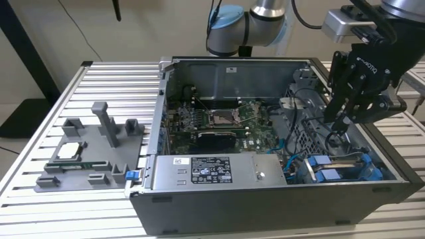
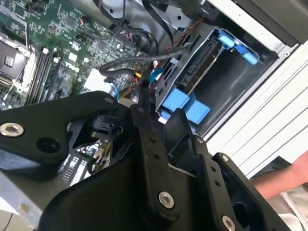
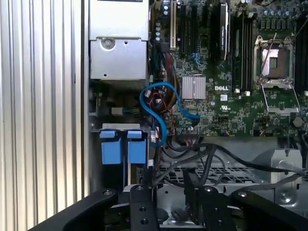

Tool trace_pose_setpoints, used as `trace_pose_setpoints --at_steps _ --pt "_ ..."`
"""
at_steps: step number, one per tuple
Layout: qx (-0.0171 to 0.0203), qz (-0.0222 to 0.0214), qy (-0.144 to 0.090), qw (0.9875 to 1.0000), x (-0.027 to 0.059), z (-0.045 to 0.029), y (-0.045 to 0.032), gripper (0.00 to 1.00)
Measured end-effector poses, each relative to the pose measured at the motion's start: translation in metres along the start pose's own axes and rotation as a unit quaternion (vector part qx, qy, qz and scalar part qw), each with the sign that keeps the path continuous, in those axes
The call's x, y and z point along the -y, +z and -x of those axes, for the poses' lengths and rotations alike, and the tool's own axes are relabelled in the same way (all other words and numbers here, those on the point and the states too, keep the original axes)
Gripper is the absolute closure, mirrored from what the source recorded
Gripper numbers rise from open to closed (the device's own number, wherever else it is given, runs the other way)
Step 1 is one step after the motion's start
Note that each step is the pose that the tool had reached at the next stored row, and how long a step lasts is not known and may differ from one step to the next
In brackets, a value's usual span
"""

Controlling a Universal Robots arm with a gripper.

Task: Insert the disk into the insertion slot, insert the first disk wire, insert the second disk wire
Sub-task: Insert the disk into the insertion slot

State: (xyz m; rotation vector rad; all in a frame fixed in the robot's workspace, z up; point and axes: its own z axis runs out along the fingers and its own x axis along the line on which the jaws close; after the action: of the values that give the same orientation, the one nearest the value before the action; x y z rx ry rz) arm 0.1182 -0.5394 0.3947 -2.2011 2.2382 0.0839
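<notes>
The claw (image 1: 340, 125) hangs above the computer case (image 1: 279, 209). Just below it lies the insertion slot (image 1: 339, 169), with the disk (image 2: 202, 61) seemingly in it. The processor socket (image 1: 222, 118) lies toward the exterior view's left of the claw, and the power-supply box (image 1: 219, 172) is beside the slot.

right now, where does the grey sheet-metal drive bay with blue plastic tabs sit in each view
exterior view: grey sheet-metal drive bay with blue plastic tabs, in the case's near corner at the exterior view's right, below the gripper.
second wrist view, just past the gripper, by the white ribbed table.
first wrist view, between the ribbed table and the motherboard.
shared landmark: the square silver processor socket.
</notes>
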Motion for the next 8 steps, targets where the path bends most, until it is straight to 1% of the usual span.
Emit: trace_pose_setpoints --at_steps 3,4,8 --pt "0.0008 -0.0040 -0.006 1.0000 -0.0011 0.0028 0.0035 0.00" --pt "0.0019 -0.0049 -0.009 0.9999 -0.0013 0.0035 0.0042 0.00" --pt "0.0050 -0.0048 -0.017 0.9998 -0.0014 0.0044 0.0039 0.00"
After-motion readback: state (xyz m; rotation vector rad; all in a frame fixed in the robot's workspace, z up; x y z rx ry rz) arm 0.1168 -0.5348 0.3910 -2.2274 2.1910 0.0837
